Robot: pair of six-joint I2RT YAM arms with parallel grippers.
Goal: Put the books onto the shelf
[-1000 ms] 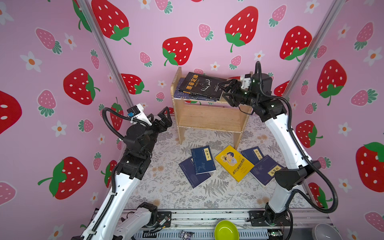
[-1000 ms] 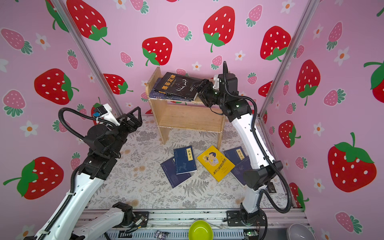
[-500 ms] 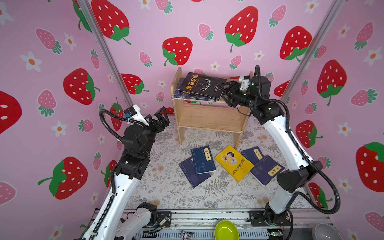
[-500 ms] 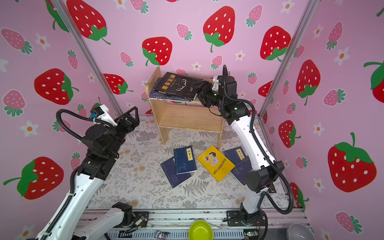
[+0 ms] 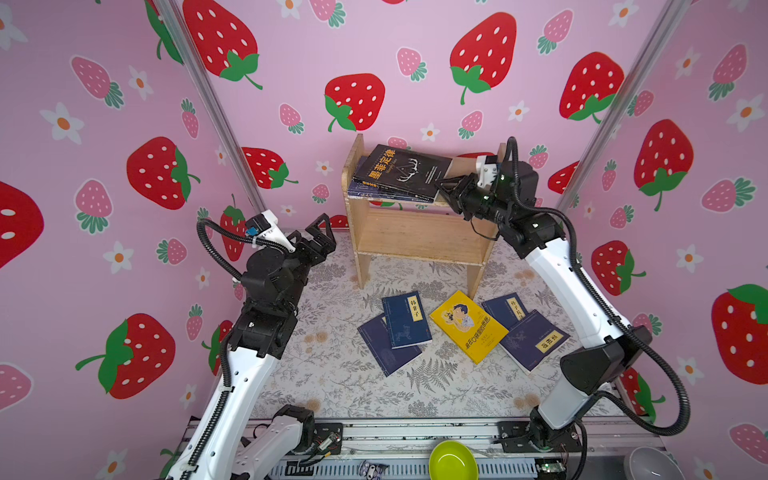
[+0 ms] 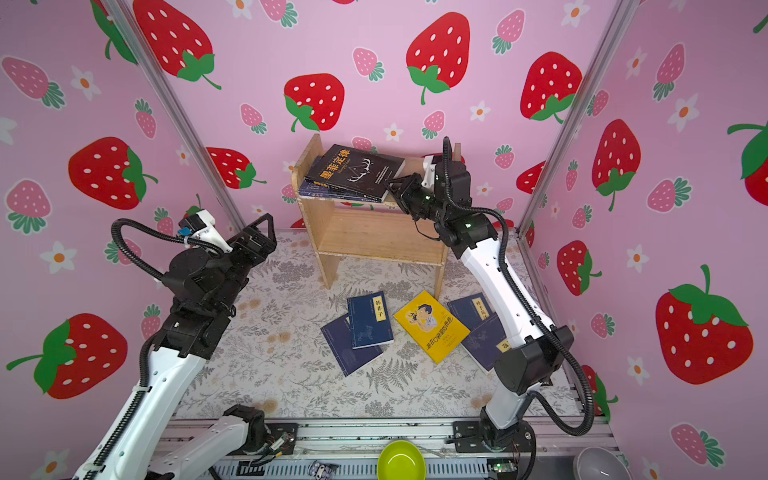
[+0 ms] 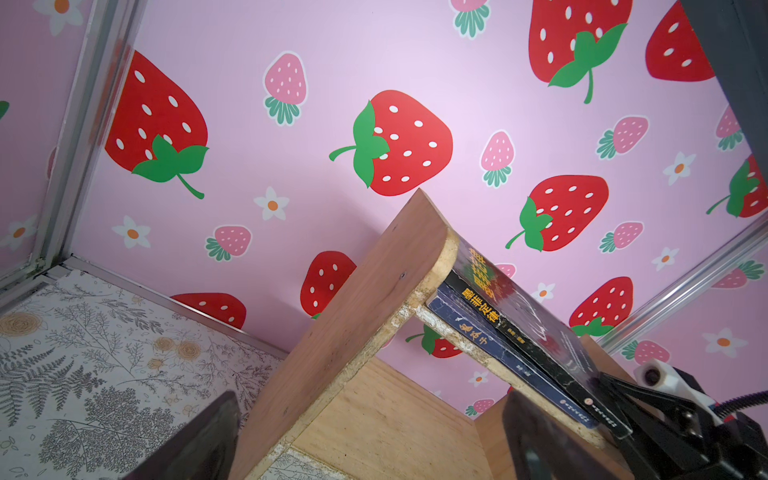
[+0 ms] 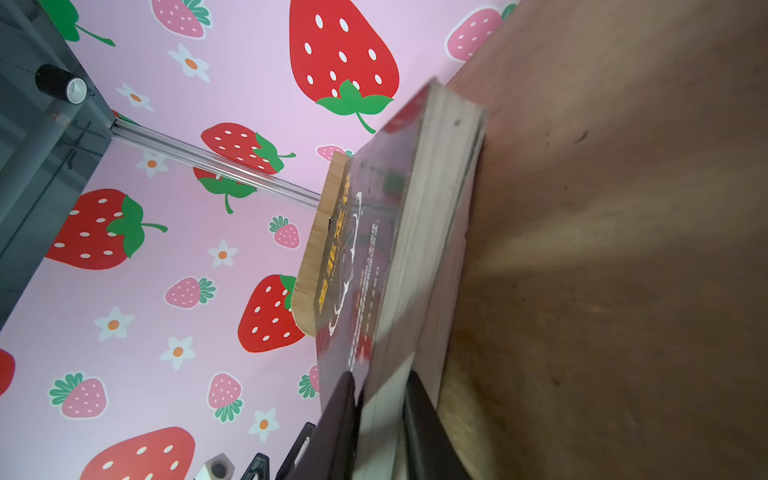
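The black antler book (image 5: 405, 172) lies slightly tilted on a dark blue book (image 5: 365, 192), which it mostly covers, on the wooden shelf's (image 5: 415, 239) top tier at upper centre in both top views. The right pincer (image 5: 440, 186) is clamped on its near right corner. A yellow book (image 5: 469, 326) and four navy books (image 5: 405, 318) lie on the surface (image 5: 332, 374) below. The left pincer (image 5: 322, 232) stands apart, with open room between it and the shelf.
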